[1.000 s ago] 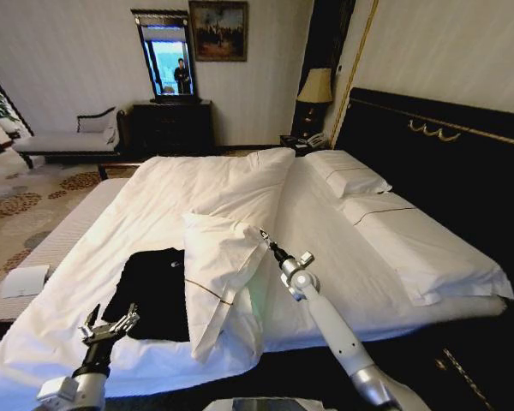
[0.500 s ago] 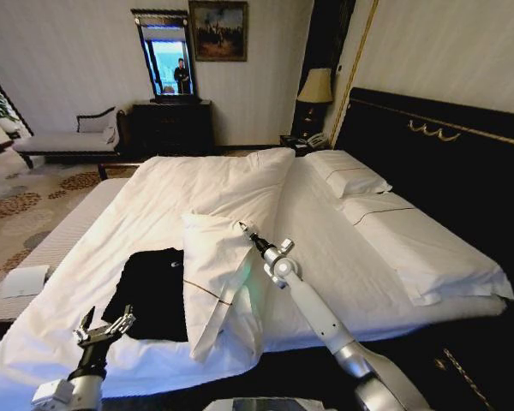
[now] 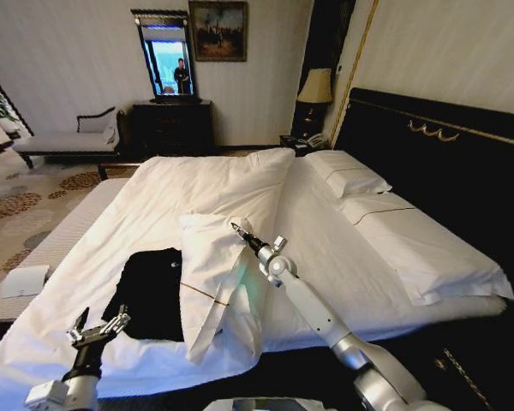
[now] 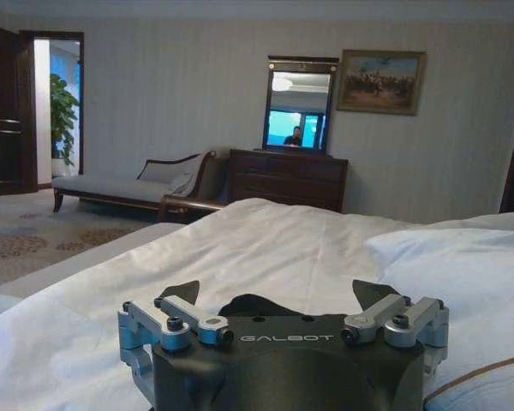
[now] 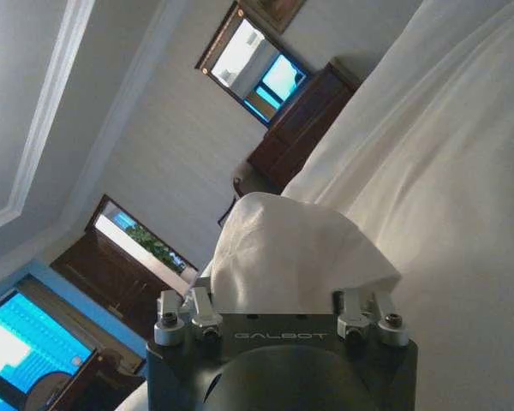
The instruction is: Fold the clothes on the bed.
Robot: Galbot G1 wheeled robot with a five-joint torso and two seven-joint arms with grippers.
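Pinching a white pillow [image 3: 207, 257] at frame centre, the right gripper [image 3: 235, 228] works beside the limp black T-shirt [image 3: 152, 289], best gripped at its hem; the left gripper [image 3: 97, 328] hangs spread at lower left

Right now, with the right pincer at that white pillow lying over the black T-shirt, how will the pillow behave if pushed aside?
The soft white pillow will probably sag rather than slide stiffly; its corner already bunches at the right pincer. It looks light and may drag the black fabric T-shirt underneath.
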